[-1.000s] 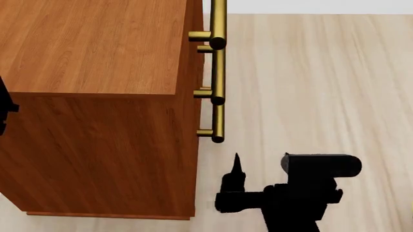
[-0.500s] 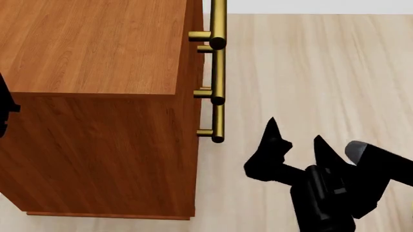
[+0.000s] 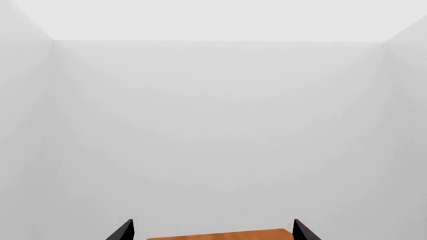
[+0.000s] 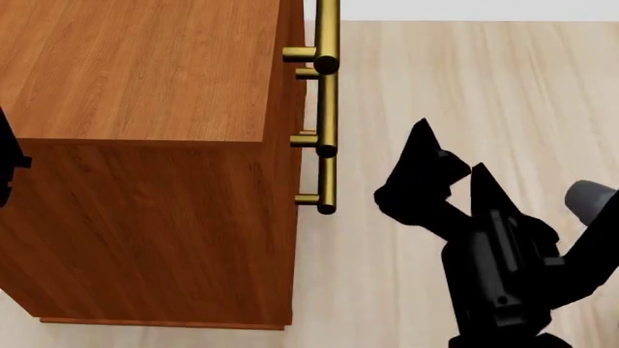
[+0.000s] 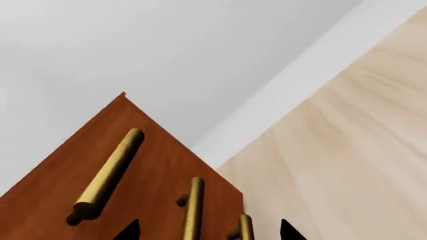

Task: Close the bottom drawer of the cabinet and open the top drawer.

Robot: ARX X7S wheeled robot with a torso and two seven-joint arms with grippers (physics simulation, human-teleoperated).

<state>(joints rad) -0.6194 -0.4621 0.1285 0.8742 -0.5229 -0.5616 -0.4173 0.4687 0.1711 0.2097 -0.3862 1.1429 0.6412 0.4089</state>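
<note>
Low at the right of the head view, the right gripper (image 4: 450, 163) has climbed over the last second from floor level to beside the bottom drawer (image 4: 327, 181), with its jaws spread and holding nothing. All three brass bars line up, so that drawer looks already shut. The top drawer (image 4: 327, 32), by the far front corner of the cabinet (image 4: 145, 72), is probably the next target. The left gripper (image 3: 210, 234) hangs open beside the cabinet's near left corner.

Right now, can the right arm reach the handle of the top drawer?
Probably yes. The right gripper is open beside the cabinet front, with only bare floor between it and the top drawer's handle.
</note>
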